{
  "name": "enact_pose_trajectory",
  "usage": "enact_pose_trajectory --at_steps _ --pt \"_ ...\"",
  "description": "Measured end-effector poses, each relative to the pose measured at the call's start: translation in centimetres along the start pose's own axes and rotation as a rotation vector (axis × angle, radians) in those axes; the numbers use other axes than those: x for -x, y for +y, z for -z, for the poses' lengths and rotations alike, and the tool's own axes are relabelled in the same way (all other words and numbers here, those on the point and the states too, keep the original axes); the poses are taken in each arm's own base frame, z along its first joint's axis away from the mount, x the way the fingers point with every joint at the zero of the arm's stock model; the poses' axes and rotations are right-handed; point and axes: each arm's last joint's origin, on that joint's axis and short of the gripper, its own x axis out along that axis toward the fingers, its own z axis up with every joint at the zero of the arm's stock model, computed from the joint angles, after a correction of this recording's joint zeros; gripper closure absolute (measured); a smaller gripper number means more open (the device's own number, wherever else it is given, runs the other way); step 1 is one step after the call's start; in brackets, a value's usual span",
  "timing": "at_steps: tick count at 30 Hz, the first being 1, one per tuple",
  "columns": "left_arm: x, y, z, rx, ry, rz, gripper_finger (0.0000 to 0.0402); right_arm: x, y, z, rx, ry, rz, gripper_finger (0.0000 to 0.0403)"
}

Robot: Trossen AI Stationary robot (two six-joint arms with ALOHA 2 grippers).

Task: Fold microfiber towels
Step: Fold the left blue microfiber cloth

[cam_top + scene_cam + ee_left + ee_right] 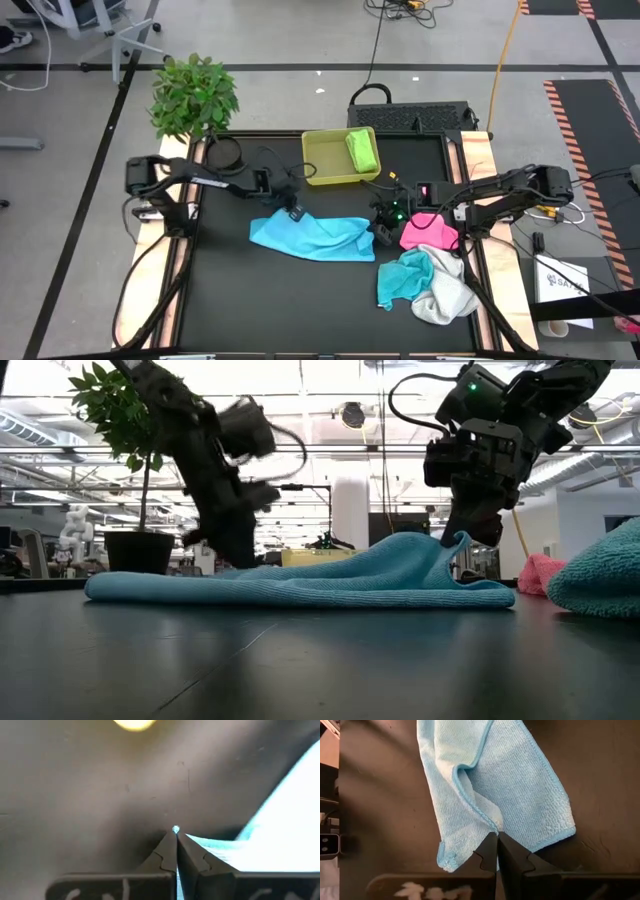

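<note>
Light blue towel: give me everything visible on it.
The light blue towel is soft looped microfiber with a stitched hem, lying rumpled and partly folded over itself on the black table, mid-table. The left gripper is shut on one edge, the right gripper shut on the opposite edge, lifting it into a small peak.

1. We see the light blue towel spread rumpled mid-table.
2. The lime green towel sits folded in the tray.
3. Pink towel, teal towel and white towel lie heaped together at our right.
</note>
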Motion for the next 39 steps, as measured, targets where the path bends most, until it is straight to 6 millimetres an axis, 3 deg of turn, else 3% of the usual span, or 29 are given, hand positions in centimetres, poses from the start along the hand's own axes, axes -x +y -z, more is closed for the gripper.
enact_pose_trajectory --at_steps 6,16,25,33,39 --pt "3.6 -0.9 0.9 0.047 -0.023 -0.029 0.04 0.0 -0.1 -0.1 0.014 -0.002 0.003 0.0403" --pt "8.2 -2.2 4.4 0.154 -0.001 -0.101 0.0401 0.0 -0.2 0.0 0.045 0.001 0.005 0.0403" --pt "8.9 -3.7 6.5 0.226 0.021 -0.098 0.0401 0.3 0.0 -0.2 0.074 -0.018 -0.007 0.0403" --pt "9.3 -4.5 7.2 0.252 0.016 -0.081 0.0401 0.4 0.1 -0.2 0.078 -0.018 -0.008 0.0403" --pt "10.7 -5.5 7.2 0.247 0.031 -0.082 0.0401 0.4 -0.1 -0.1 0.099 -0.017 0.033 0.0403"
